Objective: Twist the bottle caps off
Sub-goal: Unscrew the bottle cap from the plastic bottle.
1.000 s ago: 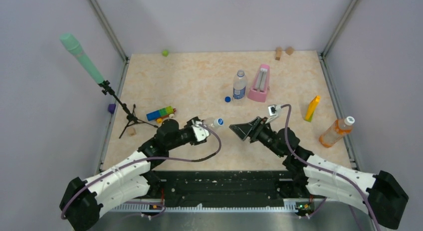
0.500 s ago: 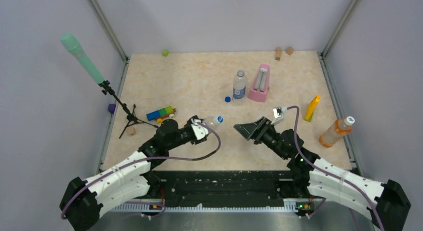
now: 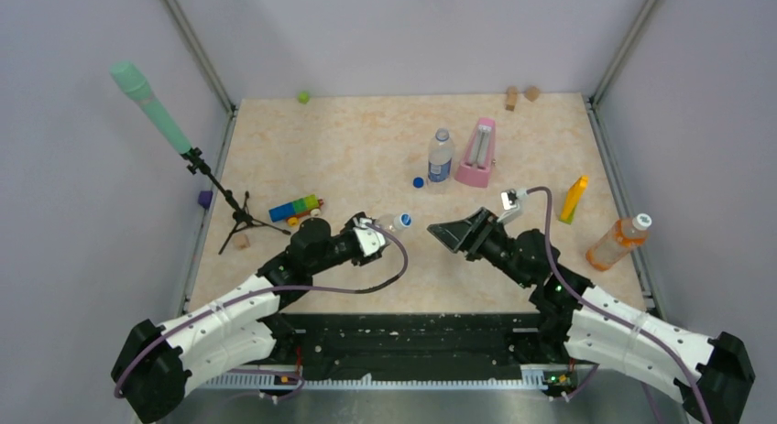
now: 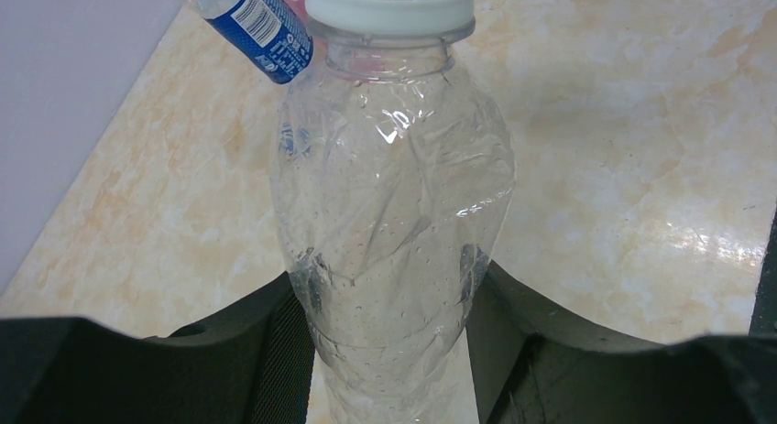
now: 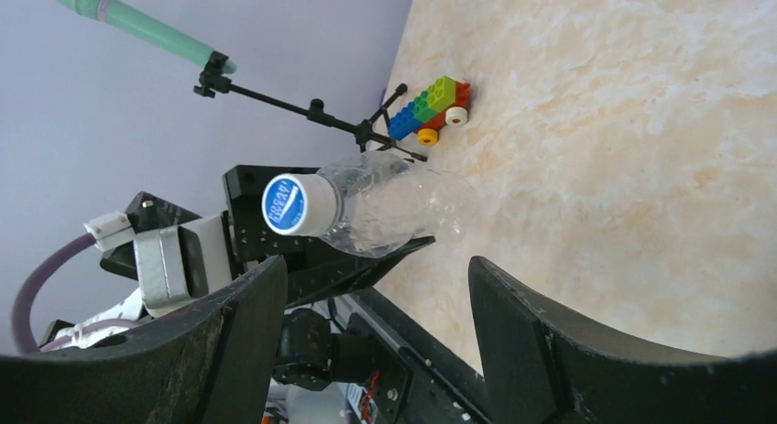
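My left gripper (image 3: 374, 237) is shut on the body of a plain clear bottle (image 3: 390, 226) and holds it level, neck pointing right. Its white cap (image 3: 403, 221), blue-printed on top, is on the neck. The left wrist view shows the crinkled bottle (image 4: 394, 213) pinched between both pads, cap (image 4: 389, 10) at the top. My right gripper (image 3: 446, 233) stands open a short way right of that cap, facing it (image 5: 291, 204). A blue-labelled bottle (image 3: 441, 156) stands further back, a dark blue cap (image 3: 418, 181) on the table beside it. An orange bottle (image 3: 618, 242) with a white cap (image 3: 642, 222) stands at the right edge.
A pink metronome (image 3: 476, 154) stands next to the labelled bottle and a yellow object (image 3: 574, 199) to its right. A toy brick train (image 3: 295, 209) and a microphone stand (image 3: 234, 213) sit left. A green cube (image 3: 302, 97) and wooden blocks (image 3: 520, 95) lie at the back wall.
My right arm has moved and turned only a little, its open gripper still facing the cap. The held bottle has barely shifted.
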